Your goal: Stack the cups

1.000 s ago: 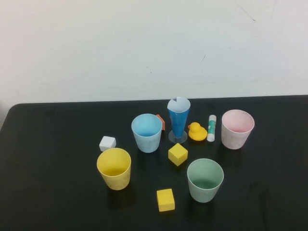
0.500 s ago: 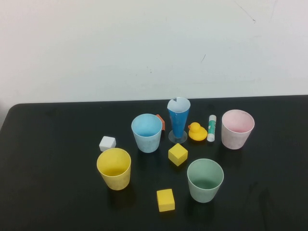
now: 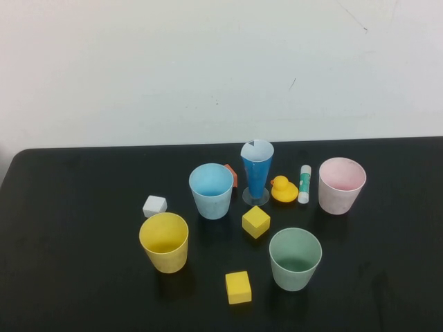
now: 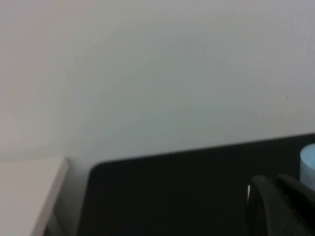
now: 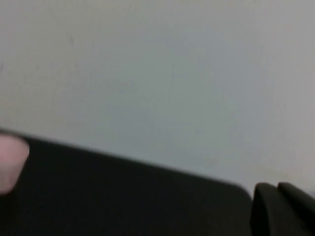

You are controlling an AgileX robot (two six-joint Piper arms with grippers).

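So nothing's stacked yet: on the black bench (image 3: 76,228) the blue cup (image 3: 211,191), yellow cup (image 3: 164,242), green cup (image 3: 295,259) and pink cup (image 3: 341,185) stand apart. The left hand (image 4: 278,206) and right hand (image 5: 283,209), both closed and empty, wait off the near edge; next comes opening one over a cup.

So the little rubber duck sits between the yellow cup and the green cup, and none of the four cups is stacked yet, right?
Not quite. In the high view the rubber duck sits between the tall blue cone glass and the glue stick, near the pink cup. The rest holds: the four cups stand apart, unstacked.
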